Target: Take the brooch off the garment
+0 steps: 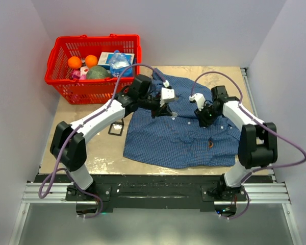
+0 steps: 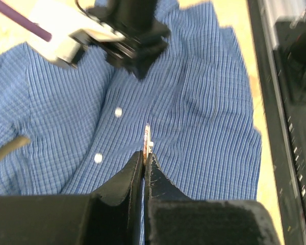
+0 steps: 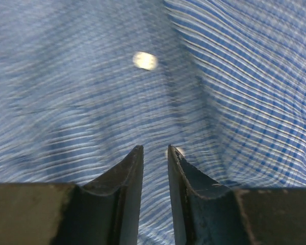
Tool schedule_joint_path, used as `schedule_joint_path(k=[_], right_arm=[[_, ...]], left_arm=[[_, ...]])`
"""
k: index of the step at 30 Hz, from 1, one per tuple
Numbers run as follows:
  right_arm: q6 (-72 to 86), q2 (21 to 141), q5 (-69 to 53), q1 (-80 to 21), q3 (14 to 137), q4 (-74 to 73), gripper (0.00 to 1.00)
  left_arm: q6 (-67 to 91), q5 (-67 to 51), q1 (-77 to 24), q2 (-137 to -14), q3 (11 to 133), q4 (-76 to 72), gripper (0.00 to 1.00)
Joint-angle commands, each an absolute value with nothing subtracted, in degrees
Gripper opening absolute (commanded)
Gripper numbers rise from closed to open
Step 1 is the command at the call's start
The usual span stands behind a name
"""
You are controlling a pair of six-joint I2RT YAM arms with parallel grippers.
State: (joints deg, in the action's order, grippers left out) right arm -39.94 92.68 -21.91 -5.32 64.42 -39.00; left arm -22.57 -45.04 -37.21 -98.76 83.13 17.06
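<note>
The blue checked shirt [image 1: 168, 140] lies spread on the table. My left gripper [image 1: 172, 113] hovers over the button row and is shut [image 2: 144, 154] on a thin reddish-brown and white piece [image 2: 147, 139]. It shows edge-on and looks like the brooch. It is held clear of the cloth [image 2: 209, 132]. A small dark reddish-brown spot [image 1: 210, 144] also shows on the shirt's lower right; I cannot tell what it is. My right gripper [image 1: 200, 116] is open and empty [image 3: 154, 148], close over the cloth [image 3: 245, 76] near a white button [image 3: 144, 60].
A red basket [image 1: 56, 71] holding oranges and packets stands at the back left. A small dark square frame [image 1: 116, 128] lies left of the shirt. White walls close both sides. The black rail [image 2: 296, 153] runs along the near edge.
</note>
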Motion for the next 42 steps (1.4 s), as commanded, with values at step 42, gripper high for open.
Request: schedule_joint_path(k=[42], right_arm=[[-30.0,100.4,-20.3,-4.1,85.3,-37.3,0.47]], left_arm=[[-59.1,11.9,-27.9,-92.5,55.9,24.8,0.00]])
